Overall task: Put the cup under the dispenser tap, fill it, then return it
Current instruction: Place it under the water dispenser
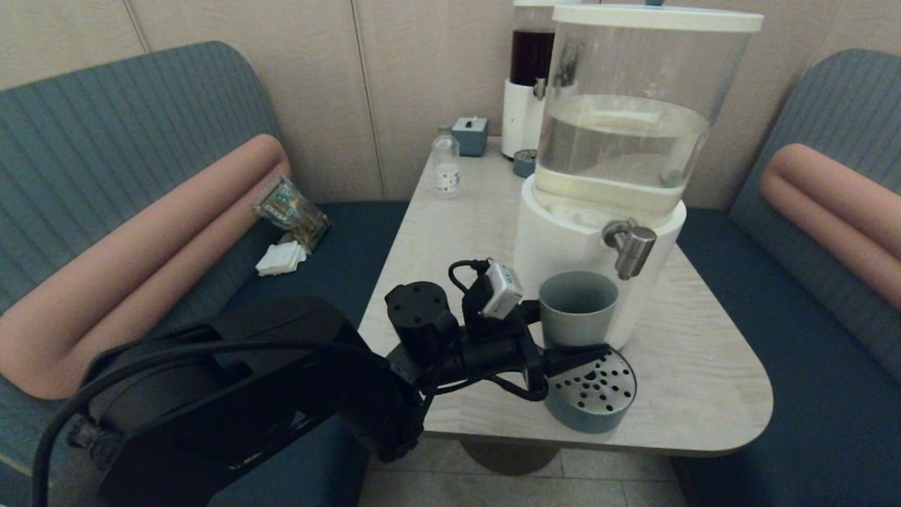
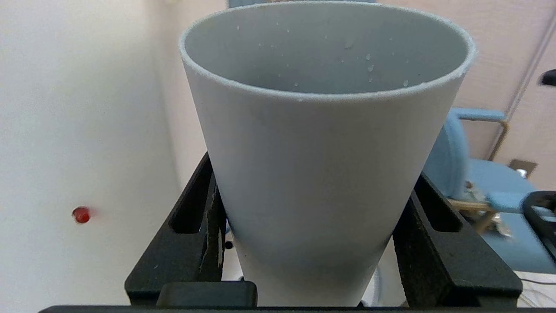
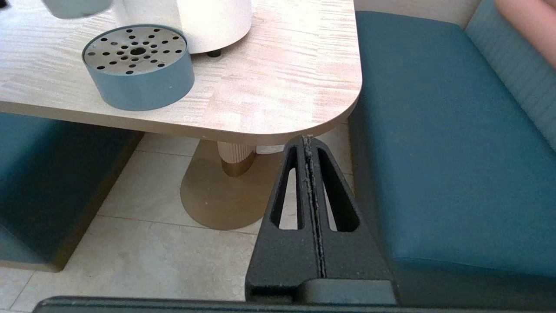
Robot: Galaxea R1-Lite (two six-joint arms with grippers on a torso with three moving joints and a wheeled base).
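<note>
A pale wood-grain surface (image 1: 704, 366) between teal booth seats carries the large clear-tank dispenser; in the head view the left gripper (image 1: 563, 336) holds the cup (image 1: 578, 308) above the drip tray (image 1: 591, 391), just to the left of and slightly below the dispenser tap (image 1: 631, 246), not yet under it. In the left wrist view its jaws clamp the cup's lower walls, the inside showing only droplets, so filling and returning seem left. In the right wrist view the right gripper (image 3: 309, 141) hangs parked below the surface's corner, jaws pressed together, empty.
</note>
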